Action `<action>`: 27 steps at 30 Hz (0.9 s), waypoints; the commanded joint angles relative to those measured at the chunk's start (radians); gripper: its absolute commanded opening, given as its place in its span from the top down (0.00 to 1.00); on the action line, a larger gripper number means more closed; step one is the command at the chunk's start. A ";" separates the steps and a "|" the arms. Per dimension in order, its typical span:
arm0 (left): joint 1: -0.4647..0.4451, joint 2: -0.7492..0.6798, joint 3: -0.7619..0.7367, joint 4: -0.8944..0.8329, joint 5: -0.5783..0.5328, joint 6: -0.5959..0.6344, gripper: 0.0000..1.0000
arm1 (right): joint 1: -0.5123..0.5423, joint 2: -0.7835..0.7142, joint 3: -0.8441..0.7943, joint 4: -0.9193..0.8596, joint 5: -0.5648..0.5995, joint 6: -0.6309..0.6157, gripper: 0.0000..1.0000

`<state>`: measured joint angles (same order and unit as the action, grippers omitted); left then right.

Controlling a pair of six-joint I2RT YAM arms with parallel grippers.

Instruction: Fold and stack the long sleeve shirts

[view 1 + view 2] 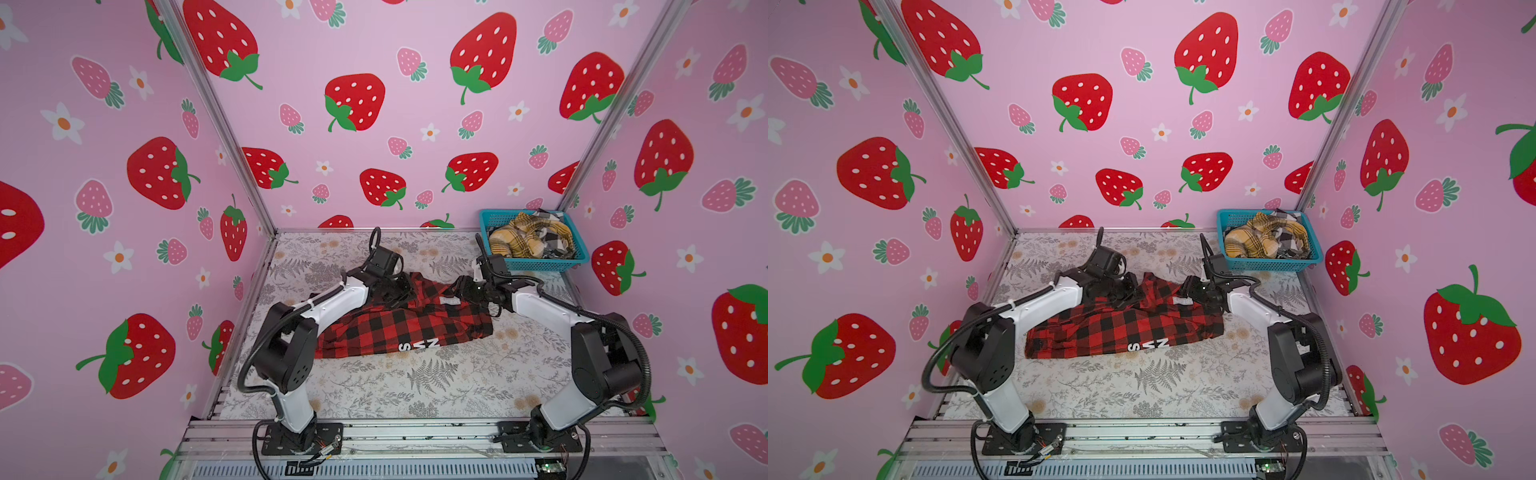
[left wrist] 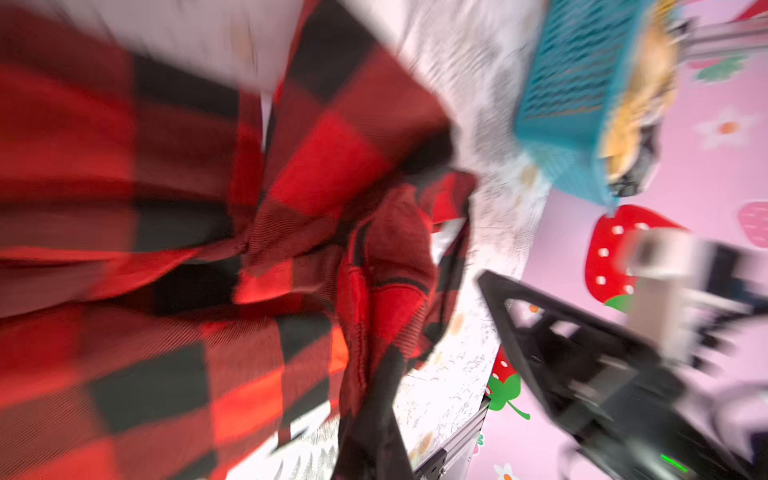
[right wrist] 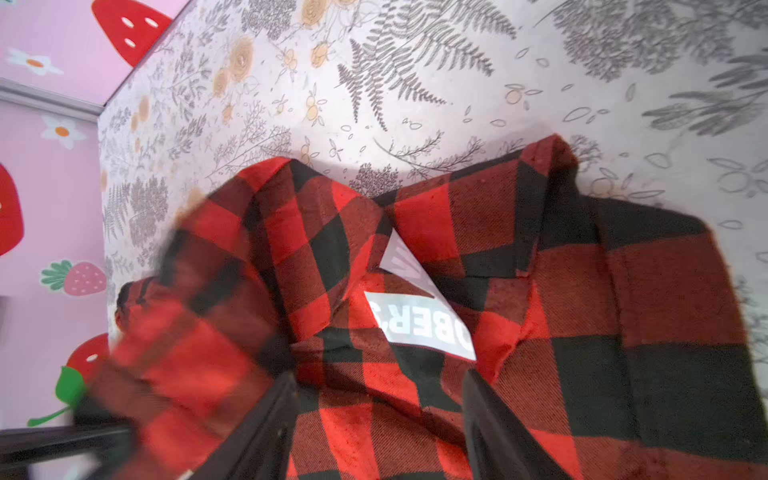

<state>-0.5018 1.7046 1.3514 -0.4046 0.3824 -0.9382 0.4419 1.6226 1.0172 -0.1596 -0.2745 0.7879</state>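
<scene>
Red-black check shirt (image 1: pixel 399 328) lies rumpled mid-worktop (image 1: pixel 415 386), collar end twd back wall. L pincer (image 1: pixel 397 293) is together, clamped on fabric at shirt's far edge. R pincer (image 3: pixel 380 376) stands apart over the collar, just short of white label (image 3: pixel 419 324), gripping nothing. More plaid shirts (image 1: pixel 519 239) heaped in teal basket (image 1: pixel 536 264), back R corner.

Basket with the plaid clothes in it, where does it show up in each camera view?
A top view: basket at the back right corner of the table.
A top view: basket at the same corner.
Left wrist: blurred, on the table beyond the red shirt.
Right wrist: not in it.
Shared landmark: the red shirt, seen in all four views.
</scene>
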 commanded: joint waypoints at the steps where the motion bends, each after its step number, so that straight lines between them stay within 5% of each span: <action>1: 0.059 -0.142 0.097 -0.325 -0.126 0.193 1.00 | -0.002 0.000 -0.019 0.087 -0.108 0.069 0.27; 7: 0.192 -0.314 0.054 -0.522 -0.114 0.278 1.00 | -0.007 0.033 -0.010 0.190 -0.189 0.187 0.24; 14: 0.352 -0.467 -0.093 -0.493 -0.008 0.232 1.00 | -0.018 0.045 -0.080 0.291 -0.256 0.359 0.23; 21: 0.377 -0.462 -0.118 -0.449 0.074 0.207 1.00 | -0.021 -0.041 -0.007 -0.097 0.061 0.119 0.21; 27: 0.376 -0.482 -0.181 -0.396 0.119 0.171 1.00 | -0.037 0.064 0.037 -0.119 0.053 0.075 0.26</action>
<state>-0.1287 1.2480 1.1904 -0.8265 0.4595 -0.7433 0.4137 1.6363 1.0199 -0.2031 -0.2722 0.9096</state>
